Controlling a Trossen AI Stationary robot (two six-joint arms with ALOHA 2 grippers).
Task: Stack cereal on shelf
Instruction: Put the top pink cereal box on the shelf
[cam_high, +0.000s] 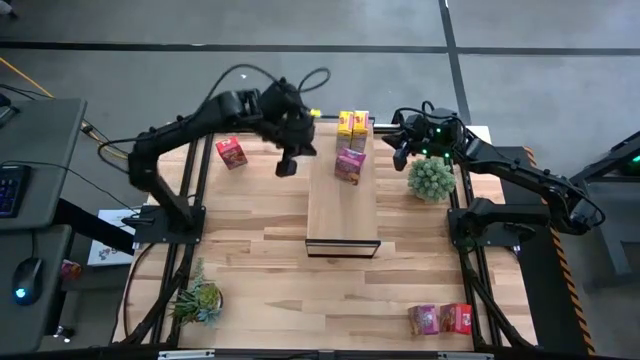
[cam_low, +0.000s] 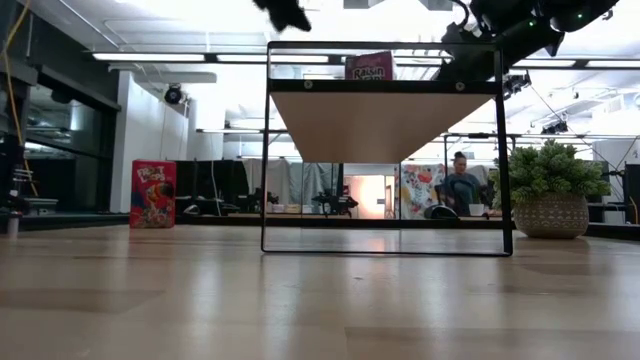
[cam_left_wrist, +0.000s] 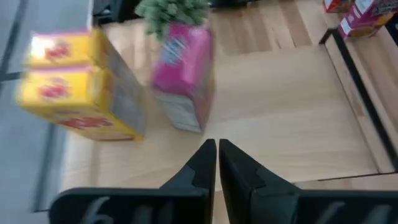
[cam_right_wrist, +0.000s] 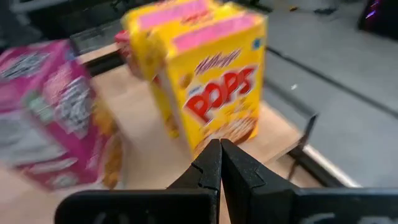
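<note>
Two dark fingers of the left gripper (cam_left_wrist: 216, 163) sit pressed together and empty, poised over the shelf (cam_high: 330, 205), a long pale-wood plank in a thin black frame, smooth and flat. On its far end stand two yellow boxes (cam_high: 352, 124) and one magenta box (cam_high: 350, 165), upright and close together. The right gripper (cam_right_wrist: 220, 163) is likewise shut on nothing, nosing at the yellow pair. One red box (cam_high: 231, 152) waits on the table left of the shelf; a magenta and red pair (cam_high: 440, 319) sits near the front right corner. These look like light, hollow cardboard, glossy and easily dented: pinch the broad faces at mid-height, gently.
</note>
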